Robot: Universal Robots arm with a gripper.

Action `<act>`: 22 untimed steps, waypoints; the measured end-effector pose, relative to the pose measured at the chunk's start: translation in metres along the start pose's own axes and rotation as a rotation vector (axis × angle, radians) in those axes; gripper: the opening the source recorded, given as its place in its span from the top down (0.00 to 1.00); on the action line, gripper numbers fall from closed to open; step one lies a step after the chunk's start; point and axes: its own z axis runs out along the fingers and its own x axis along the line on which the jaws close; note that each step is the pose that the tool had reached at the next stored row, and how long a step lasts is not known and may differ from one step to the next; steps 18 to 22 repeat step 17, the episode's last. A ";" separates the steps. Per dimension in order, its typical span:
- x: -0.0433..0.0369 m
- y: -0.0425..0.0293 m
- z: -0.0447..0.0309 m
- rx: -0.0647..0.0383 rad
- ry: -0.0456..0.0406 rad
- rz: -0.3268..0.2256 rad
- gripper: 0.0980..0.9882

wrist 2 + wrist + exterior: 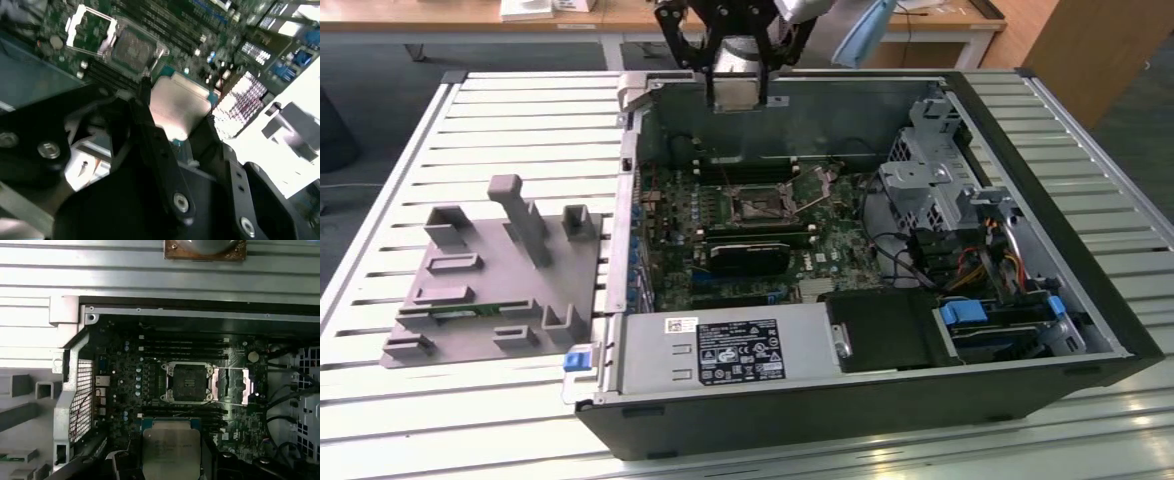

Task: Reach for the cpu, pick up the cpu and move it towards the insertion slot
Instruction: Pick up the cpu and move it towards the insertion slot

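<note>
My gripper [176, 112] is shut on the cpu [180, 102], a flat square chip with a silvery top, held by its edges between two black fingers [150, 135]. In the first wrist view the cpu [171, 445] hangs above the motherboard, a short way from the insertion slot [189, 382], whose shiny metal frame is flipped open to one side. The insertion slot [132, 47] lies beyond the chip in the second wrist view. In the exterior view the gripper [736, 98] hovers over the far wall of the open computer case, with the insertion slot [754, 207] below and nearer.
The case [1067, 250] lies open on a slatted metal table [520, 120]. A grey plastic fixture [494, 280] stands at the exterior view's left. A black block [754, 252], a power supply [720, 352], a drive cage [934, 185] and loose cables [974, 260] crowd the case.
</note>
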 end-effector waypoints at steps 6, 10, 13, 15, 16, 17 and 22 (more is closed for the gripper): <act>-0.0195 -0.0001 0.0013 0.000 0.0000 0.000 0.50; -0.0279 -0.0001 0.0018 0.000 0.0000 0.000 0.50; -0.0303 -0.0001 0.0020 0.000 -0.0001 0.000 0.50; -0.0309 -0.0001 0.0021 0.000 0.0000 0.000 0.50; -0.0312 -0.0001 0.0021 0.000 -0.0001 0.000 0.50; -0.0314 -0.0001 0.0022 0.000 -0.0001 0.000 0.50; -0.0314 -0.0001 0.0022 0.000 -0.0001 0.000 0.50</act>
